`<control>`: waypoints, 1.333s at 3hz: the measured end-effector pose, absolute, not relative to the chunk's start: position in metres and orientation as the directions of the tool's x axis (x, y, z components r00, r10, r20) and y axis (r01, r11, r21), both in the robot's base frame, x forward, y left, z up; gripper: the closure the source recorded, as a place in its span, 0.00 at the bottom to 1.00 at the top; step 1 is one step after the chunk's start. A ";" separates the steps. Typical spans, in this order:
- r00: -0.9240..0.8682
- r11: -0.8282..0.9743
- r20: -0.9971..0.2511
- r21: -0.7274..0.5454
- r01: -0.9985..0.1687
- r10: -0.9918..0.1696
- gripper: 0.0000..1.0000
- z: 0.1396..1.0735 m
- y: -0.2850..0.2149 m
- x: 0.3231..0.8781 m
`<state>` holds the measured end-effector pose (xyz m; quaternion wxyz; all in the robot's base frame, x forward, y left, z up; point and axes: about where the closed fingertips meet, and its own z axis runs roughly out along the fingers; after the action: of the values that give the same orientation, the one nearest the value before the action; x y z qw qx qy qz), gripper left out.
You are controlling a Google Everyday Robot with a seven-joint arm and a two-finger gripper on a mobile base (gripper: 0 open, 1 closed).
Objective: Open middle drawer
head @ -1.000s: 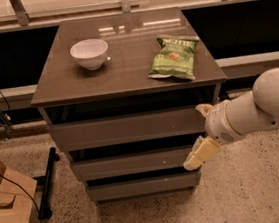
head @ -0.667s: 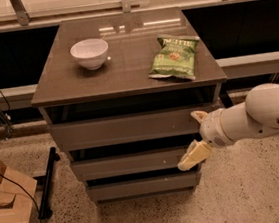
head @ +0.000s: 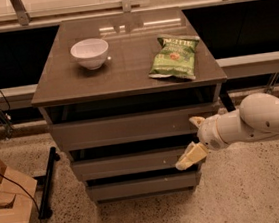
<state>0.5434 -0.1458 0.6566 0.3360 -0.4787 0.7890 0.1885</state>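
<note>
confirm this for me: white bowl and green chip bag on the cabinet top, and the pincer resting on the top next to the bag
Not quite. The camera view shows the pincer not on the top but lower, open in front of the drawers near their right end, its lower finger over the middle drawer front. The white bowl and green chip bag do sit on the cabinet top.
</note>
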 end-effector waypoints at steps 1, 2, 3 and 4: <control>-0.370 0.512 -0.686 -0.005 -0.859 -0.626 0.00 0.634 -0.146 0.540; -0.446 0.598 -0.698 0.032 -0.801 -0.561 0.00 0.592 -0.152 0.538; -0.483 0.650 -0.720 0.058 -0.758 -0.499 0.00 0.560 -0.155 0.542; -0.511 0.684 -0.724 0.073 -0.726 -0.464 0.00 0.528 -0.156 0.556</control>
<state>0.5561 -0.1564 0.5283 0.3489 -0.3506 0.8487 0.1873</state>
